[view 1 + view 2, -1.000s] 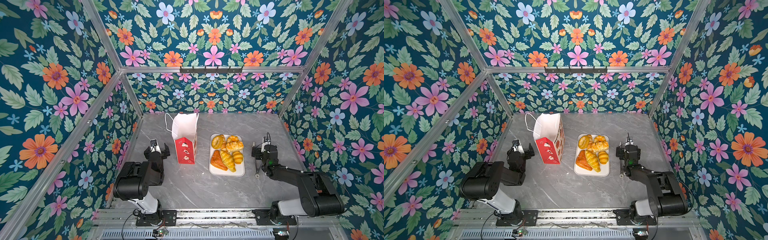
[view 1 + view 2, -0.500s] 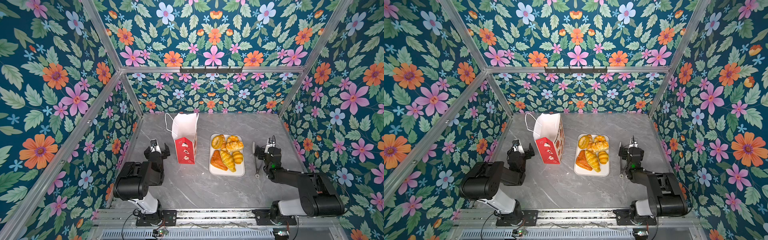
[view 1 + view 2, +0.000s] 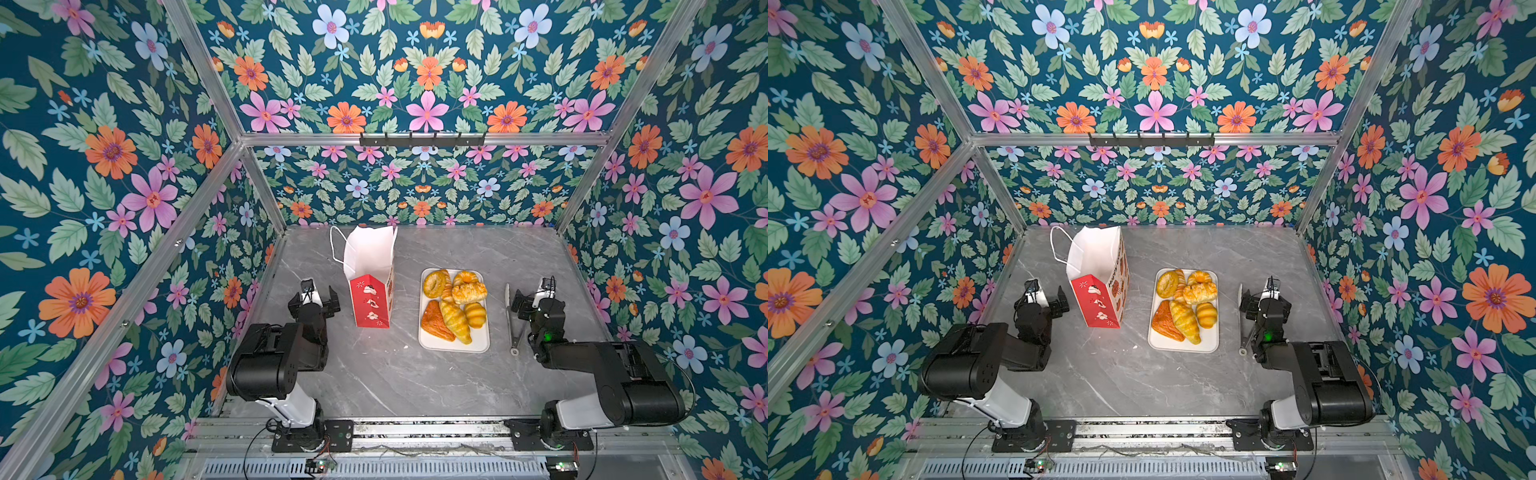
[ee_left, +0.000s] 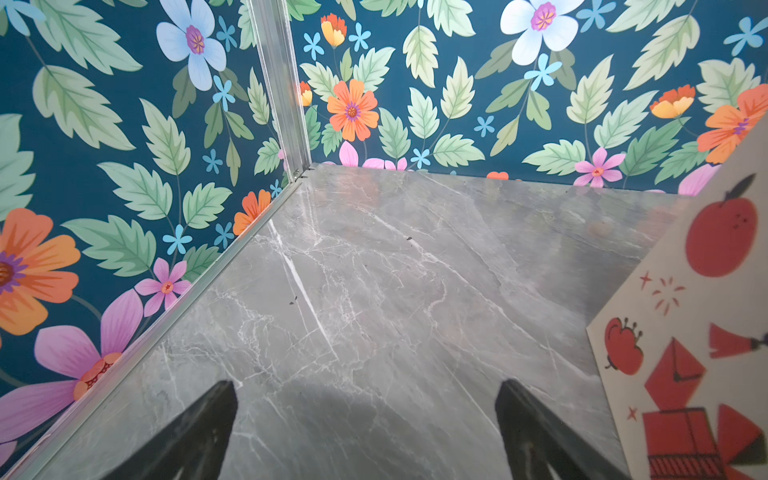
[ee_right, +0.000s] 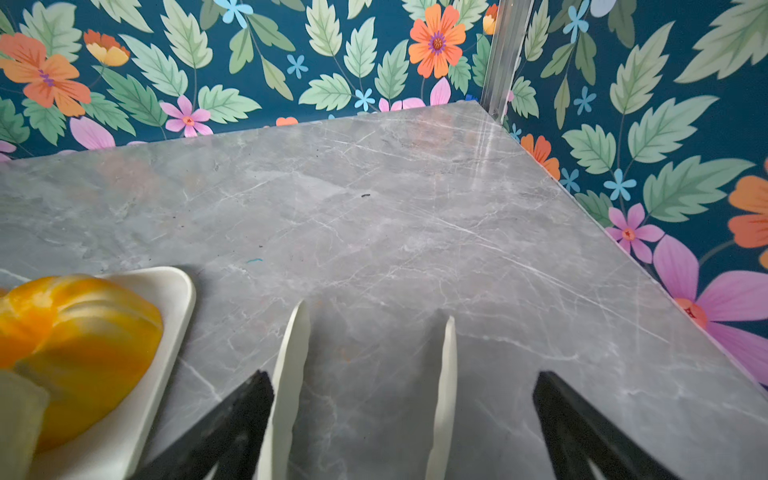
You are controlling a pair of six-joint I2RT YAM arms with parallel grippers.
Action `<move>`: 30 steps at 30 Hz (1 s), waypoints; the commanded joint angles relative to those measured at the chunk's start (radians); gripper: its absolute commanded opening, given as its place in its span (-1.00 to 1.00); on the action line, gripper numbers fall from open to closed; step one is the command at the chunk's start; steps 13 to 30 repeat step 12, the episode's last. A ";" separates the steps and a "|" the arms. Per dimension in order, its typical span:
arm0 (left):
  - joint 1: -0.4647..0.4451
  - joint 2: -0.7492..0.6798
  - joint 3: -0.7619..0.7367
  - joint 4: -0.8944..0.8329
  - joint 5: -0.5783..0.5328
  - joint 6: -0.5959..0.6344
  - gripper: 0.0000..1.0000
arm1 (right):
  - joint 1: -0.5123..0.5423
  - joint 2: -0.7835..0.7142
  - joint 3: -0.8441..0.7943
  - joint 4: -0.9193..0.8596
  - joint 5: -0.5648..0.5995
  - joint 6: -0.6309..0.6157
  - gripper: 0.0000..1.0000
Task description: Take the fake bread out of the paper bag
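Both top views: bag (image 3: 370,266) upright, left of centre. Bread (image 3: 455,307) piled on tray (image 3: 453,347), near the bag but apart from it. Left gripper (image 3: 316,297) just beside the bag, jaws wide, empty. Right gripper (image 3: 528,301) beside tongs (image 3: 510,324) lying on table (image 3: 374,374).

Left wrist: jaws wide over bare table; bag (image 4: 698,332) alongside.

Right wrist: jaws wide, straddling tongs (image 5: 291,374), no grip. Bread (image 5: 75,332) on tray corner.

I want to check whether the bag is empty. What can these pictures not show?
- Bottom inside the paper bag: hidden by its own walls, both top views.
- Tongs, hinge end: cut off by the right wrist picture's edge.
- Bag's side print: partly cut off in the left wrist picture.
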 commanded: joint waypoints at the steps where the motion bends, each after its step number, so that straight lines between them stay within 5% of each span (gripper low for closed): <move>1: 0.001 -0.001 0.001 0.030 0.001 0.010 1.00 | 0.000 -0.005 0.005 0.002 0.006 0.018 0.99; 30: 0.001 0.001 0.005 0.026 0.002 0.008 1.00 | 0.000 -0.003 0.003 0.011 0.005 0.014 0.99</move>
